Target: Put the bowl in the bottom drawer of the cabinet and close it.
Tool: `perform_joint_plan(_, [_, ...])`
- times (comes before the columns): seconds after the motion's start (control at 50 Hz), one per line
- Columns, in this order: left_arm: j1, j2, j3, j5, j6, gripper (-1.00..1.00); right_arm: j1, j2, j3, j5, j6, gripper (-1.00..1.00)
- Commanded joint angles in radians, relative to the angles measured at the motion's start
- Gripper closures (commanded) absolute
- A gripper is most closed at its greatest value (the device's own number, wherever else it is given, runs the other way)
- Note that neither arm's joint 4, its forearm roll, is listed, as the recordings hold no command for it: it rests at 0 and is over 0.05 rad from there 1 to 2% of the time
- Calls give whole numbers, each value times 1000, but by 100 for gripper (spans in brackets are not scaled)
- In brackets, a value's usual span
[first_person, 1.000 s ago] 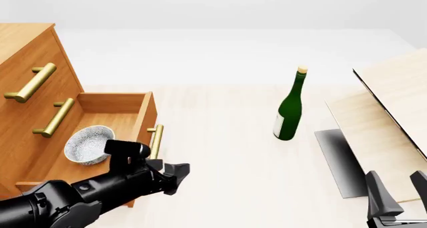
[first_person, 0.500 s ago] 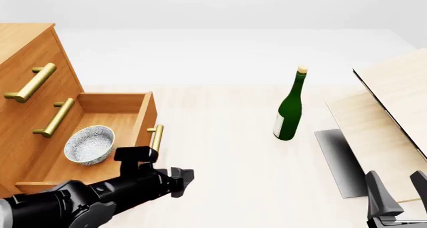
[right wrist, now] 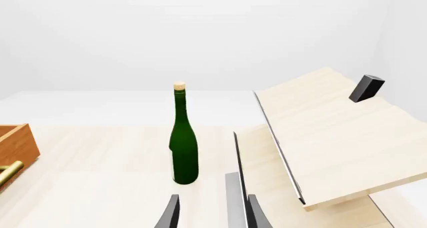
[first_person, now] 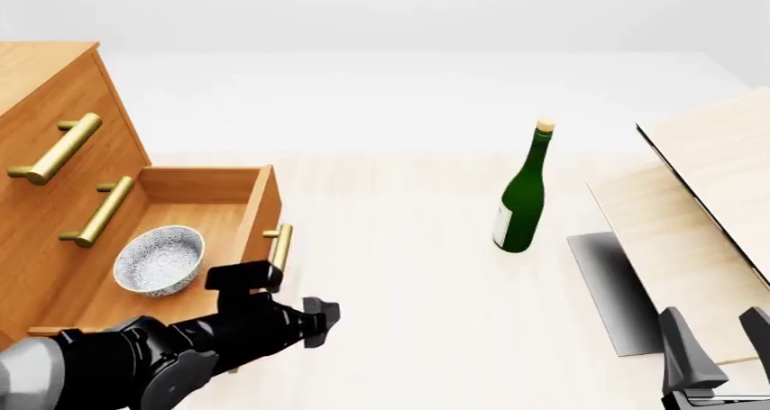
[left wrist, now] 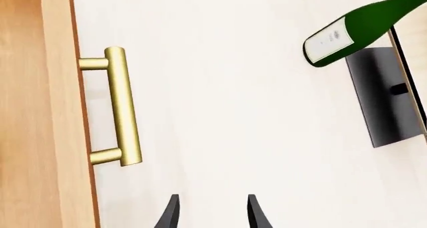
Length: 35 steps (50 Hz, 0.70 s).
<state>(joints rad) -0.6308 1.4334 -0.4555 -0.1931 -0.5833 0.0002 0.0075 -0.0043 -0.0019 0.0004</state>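
The speckled white bowl (first_person: 159,259) sits inside the open bottom drawer (first_person: 205,185) of the orange-brown cabinet (first_person: 49,95) at the left. The drawer's front carries a brass handle (first_person: 279,246), which also shows in the left wrist view (left wrist: 123,112). My left gripper (first_person: 319,313) hovers on the near side of that drawer front, just right of the handle. It is open and empty (left wrist: 211,215). My right gripper (first_person: 719,342) stays at the near right corner, open with nothing between its fingers (right wrist: 211,215).
A green bottle (first_person: 521,198) stands upright mid-table, right of the drawer. Pale wooden boards (first_person: 698,203) lean over a dark base (first_person: 608,284) at the right. The cabinet's two upper drawers are shut.
My left arm has shifted only slightly, staying at the drawer front. The bowl stays in the drawer. The right arm has not moved.
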Motion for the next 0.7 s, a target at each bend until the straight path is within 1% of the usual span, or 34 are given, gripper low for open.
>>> perform_joint_plan(0.02, [44, 24, -1, 4, 16, -100, 0, 0, 0, 0, 0, -100])
perform_joint_plan(0.1, [54, 27, 1, 5, 21, -100, 0, 0, 0, 0, 0, -100])
perform_joint_plan(0.24, [102, 30, 3, 16, 45, -100, 0, 0, 0, 0, 0, -100])
perform_joint_plan(0.7, [151, 41, 12, 20, 73, -100, 0, 0, 0, 0, 0, -100])
